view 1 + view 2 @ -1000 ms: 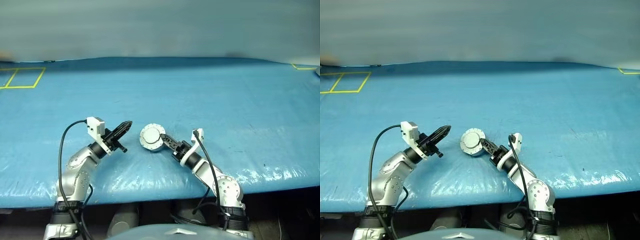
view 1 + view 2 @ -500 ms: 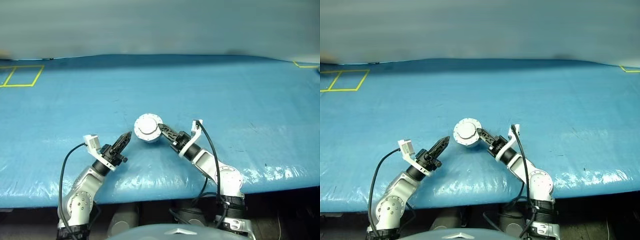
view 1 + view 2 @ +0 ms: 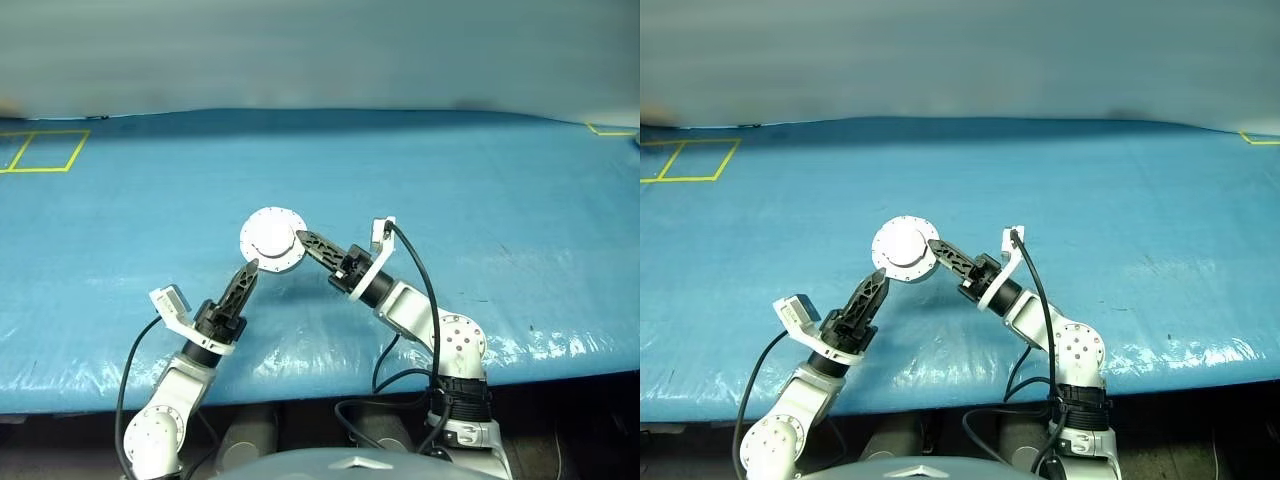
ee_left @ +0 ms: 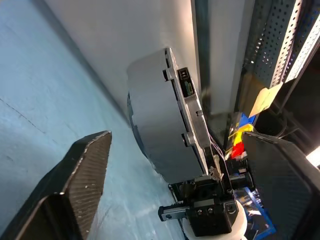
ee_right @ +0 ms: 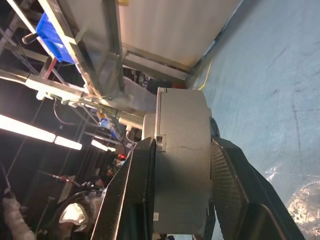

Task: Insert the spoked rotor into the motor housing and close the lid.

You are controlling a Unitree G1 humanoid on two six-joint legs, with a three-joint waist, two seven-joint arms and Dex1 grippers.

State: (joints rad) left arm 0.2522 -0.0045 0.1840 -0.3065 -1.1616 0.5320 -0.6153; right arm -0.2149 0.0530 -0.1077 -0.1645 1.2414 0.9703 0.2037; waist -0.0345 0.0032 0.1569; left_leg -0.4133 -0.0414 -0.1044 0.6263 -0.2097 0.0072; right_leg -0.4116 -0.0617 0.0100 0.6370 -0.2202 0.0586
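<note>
Left end effector (image 3: 244, 282) stands nearest the camera, fingers pointing up and away toward the motor housing (image 3: 272, 240), which serves as landmark below. Its tips sit just below the housing's near-left edge. Left wrist view: the two dark fingers (image 4: 80, 175) are spread wide, the housing's rim between and beyond them, no contact visible. So: open, holding nothing.

Right end effector (image 3: 306, 240) comes next, reaching in from the housing's right. Right wrist view: both fingers (image 5: 132, 200) pinch the housing across its thickness, one on each flat face. So: clamped on the housing, which is carried clear of the blue desk (image 3: 450, 190) and turned on edge, its round pale face toward the head camera.

Key relation: the housing's flat axis runs roughly along the line of sight of the head camera, and its rim presents edge-on to the left fingers. The left end effector is the free one and lies close below-left of the housing; judged, any handover or regrasp would need it to rise a little and close across the rim.

Whether the lid is already seated on the housing cannot be told; the visible face is plain and pale. The spoked rotor is not made out separately.

Beyond the housing: bare desk surface, yellow tape outline (image 3: 45, 152) at far left.
</note>
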